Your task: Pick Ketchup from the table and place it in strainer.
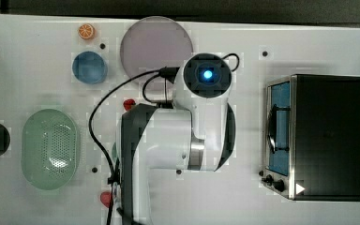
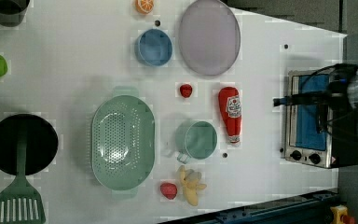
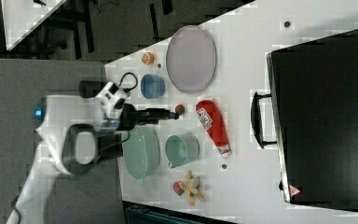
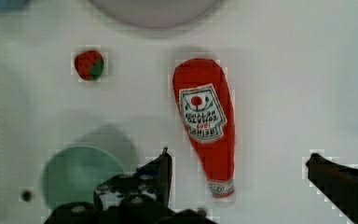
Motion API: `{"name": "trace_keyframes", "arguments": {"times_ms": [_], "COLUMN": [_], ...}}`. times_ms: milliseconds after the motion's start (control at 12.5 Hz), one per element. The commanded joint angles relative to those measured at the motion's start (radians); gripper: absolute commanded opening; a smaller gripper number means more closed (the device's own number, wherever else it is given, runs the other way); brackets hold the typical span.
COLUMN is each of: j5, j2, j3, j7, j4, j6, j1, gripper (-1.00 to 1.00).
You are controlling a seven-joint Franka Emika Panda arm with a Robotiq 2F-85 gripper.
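The Ketchup [image 4: 207,123], a red bottle with a white label, lies flat on the white table [image 2: 270,60]. It also shows in the left view [image 2: 230,113] and the right view [image 3: 214,125]. My gripper [image 4: 239,156] hangs open above it, holding nothing. The bottle's cap end lies between the two dark fingers [image 4: 163,170], closer to one of them. In the top view my arm [image 1: 168,136] covers the bottle. The strainer [image 2: 122,142], a pale green oval basket with holes, sits on the left view's left of the bottle, with a green cup [image 2: 196,139] between them.
A strawberry [image 2: 186,90] lies near the bottle's base, another [image 2: 168,190] beside a yellow toy [image 2: 191,184]. A blue bowl [image 2: 154,47], grey plate [image 2: 209,36] and orange slice [image 2: 145,5] are further off. A toaster oven [image 2: 314,119] stands at the left view's right; a black pan [image 2: 22,143] and green spatula [image 2: 18,200] at its left.
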Motion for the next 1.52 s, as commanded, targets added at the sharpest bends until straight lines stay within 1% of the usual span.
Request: {"name": "trace_keyframes", "arguments": {"times_ms": [80, 400, 560, 640, 1200, 1360, 1440, 1520], "j5": [0.005, -0.008, -0.075, -0.093, -0.093, -0.093, -0.093, -0.093], "j2": [-0.009, 0.068, 0.112, 0.134, 0.274, 0.306, 0.321, 0.331], "j3": [0.012, 0.022, 0.022, 0.022, 0.025, 0.023, 0.021, 0.022], "j7": [-0.183, -0.182, -0.164, -0.156, -0.117, -0.103, -0.093, -0.093], "j4": [-0.07, -0.155, -0.175, -0.183, -0.236, -0.249, -0.25, -0.25], "j6": [0.147, 0.27, 0.327, 0.353, 0.558, 0.587, 0.596, 0.604], "j1": [-0.003, 0.0, 0.002, 0.002, 0.022, 0.022, 0.022, 0.023], "gripper": [1.0, 1.0, 1.0, 1.0, 1.0, 1.0, 0.92, 0.68]}}
